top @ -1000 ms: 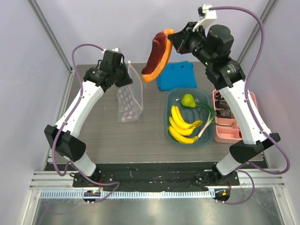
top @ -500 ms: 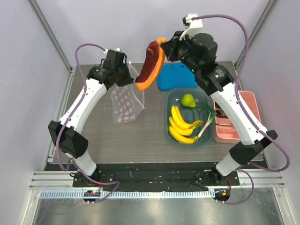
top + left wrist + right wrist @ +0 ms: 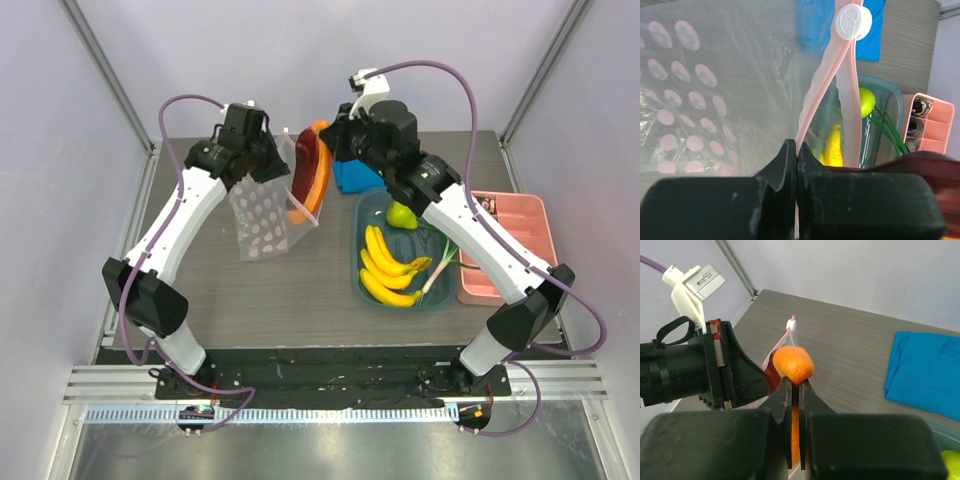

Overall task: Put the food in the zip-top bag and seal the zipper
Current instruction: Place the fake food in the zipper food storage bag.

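Observation:
My left gripper [image 3: 262, 160] is shut on the pink zipper [image 3: 812, 107] of the dotted zip-top bag [image 3: 263, 218] and holds its mouth up and open; the white slider [image 3: 853, 21] sits at the strip's far end. My right gripper [image 3: 337, 135] is shut on the top end of the long orange-red toy hot dog, which hangs with its lower end in the bag's mouth. In the right wrist view my fingers [image 3: 796, 382] pinch the hot dog's orange tip [image 3: 794, 364]. The banana bunch [image 3: 385, 265], green fruit [image 3: 401, 214] and green onion [image 3: 445, 262] lie in the teal tub [image 3: 357, 290].
A blue folded cloth [image 3: 352, 178] lies behind the tub. A pink divided tray [image 3: 515, 245] with small dark pieces stands at the right. The two wrists are close together above the bag.
My right gripper has swung left and down with the hot dog, from high above the cloth to the bag's mouth. My left gripper has kept the bag's mouth held up.

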